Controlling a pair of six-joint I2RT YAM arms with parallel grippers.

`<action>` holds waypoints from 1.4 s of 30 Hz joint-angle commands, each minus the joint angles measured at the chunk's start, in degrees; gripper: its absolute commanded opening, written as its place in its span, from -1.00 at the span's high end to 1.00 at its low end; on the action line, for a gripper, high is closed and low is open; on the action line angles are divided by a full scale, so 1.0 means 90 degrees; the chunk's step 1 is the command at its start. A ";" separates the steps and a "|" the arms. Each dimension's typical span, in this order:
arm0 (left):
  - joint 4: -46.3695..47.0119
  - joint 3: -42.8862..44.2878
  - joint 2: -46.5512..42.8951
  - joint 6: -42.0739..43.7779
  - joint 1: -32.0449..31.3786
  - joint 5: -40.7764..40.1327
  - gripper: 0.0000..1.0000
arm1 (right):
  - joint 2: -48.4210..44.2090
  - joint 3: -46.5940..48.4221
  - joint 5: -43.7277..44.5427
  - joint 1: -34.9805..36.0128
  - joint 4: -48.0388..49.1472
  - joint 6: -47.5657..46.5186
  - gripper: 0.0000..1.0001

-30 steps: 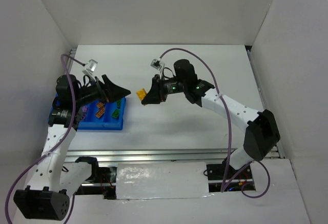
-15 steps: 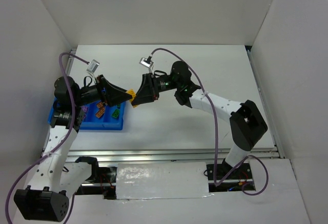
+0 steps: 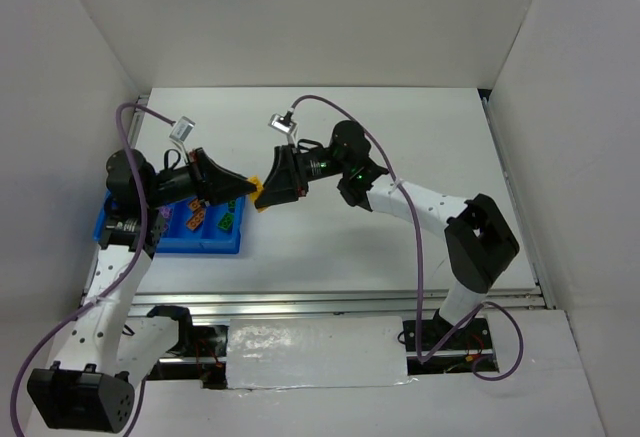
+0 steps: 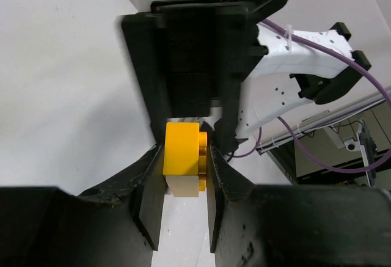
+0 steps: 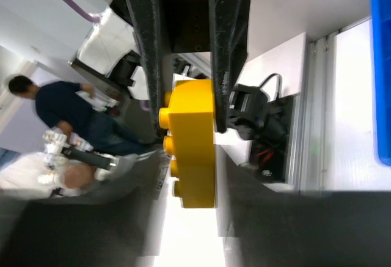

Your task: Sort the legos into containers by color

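A yellow lego point(image 3: 258, 193) hangs in the air between the two arms, to the right of the blue tray point(image 3: 215, 248) whose compartments are the containers. My left gripper point(image 3: 251, 187) is shut on it: in the left wrist view both pads press the sides of the yellow lego point(image 4: 182, 151). My right gripper point(image 3: 267, 196) faces it from the other side, open, its blurred fingers point(image 5: 244, 193) flanking the same yellow lego point(image 5: 192, 145). Orange point(image 3: 197, 219), green point(image 3: 228, 222) and purple point(image 3: 158, 220) legos lie in the tray.
The tray sits at the table's left, under my left arm. White walls close off the table at the back and on both sides. A metal rail point(image 3: 330, 302) runs along the near edge. The tray's blue edge point(image 5: 382, 65) shows in the right wrist view.
The right arm carried the yellow lego left to the left gripper. The left gripper has shut on it and the right gripper's fingers have come apart.
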 commanded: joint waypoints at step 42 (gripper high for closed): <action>0.2455 -0.1464 0.2918 0.6740 0.1577 -1.1414 0.84 | -0.3135 -0.2330 0.2165 -0.2198 -0.3183 -0.2581 -0.99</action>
